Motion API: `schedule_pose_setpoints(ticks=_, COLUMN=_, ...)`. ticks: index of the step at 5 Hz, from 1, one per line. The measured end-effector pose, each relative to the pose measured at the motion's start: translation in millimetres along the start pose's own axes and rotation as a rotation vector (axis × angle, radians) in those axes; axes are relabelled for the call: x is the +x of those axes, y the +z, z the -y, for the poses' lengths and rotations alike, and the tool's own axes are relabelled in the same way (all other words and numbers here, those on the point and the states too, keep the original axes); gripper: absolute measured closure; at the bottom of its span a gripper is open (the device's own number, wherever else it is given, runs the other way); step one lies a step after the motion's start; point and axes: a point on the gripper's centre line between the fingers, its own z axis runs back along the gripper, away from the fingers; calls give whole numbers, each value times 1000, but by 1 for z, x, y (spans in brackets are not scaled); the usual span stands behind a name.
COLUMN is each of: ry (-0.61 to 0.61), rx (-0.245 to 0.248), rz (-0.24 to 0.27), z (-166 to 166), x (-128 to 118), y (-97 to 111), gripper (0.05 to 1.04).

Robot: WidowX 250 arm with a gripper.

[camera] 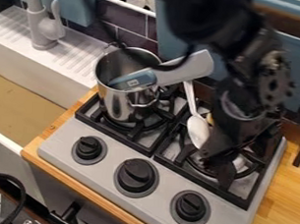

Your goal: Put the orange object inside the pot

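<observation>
Knobs (137, 176) front the stove (170, 177); the claw (215, 168) hangs low over a burner, perhaps for grasping, its grip I cannot tell; beside the spoon (197, 130), a yellowish sliver (209, 119) may be the orange object.

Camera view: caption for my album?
A black robot arm hangs over a stove beside a metal pot and a white spoon.

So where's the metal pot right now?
In the camera view, the metal pot sits left of centre on the left-hand stove grate, between the white sink and the white spoon.
</observation>
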Motion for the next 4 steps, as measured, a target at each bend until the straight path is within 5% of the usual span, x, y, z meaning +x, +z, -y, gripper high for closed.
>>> schedule_pose_setpoints(ticks=2, ry=99, rx=-19, rz=70, z=32, x=17, y=-10, gripper=85)
schedule_pose_setpoints(ticks=4, ry=149, rx=8, rz=203, z=35, x=38, y=-20, gripper=85)
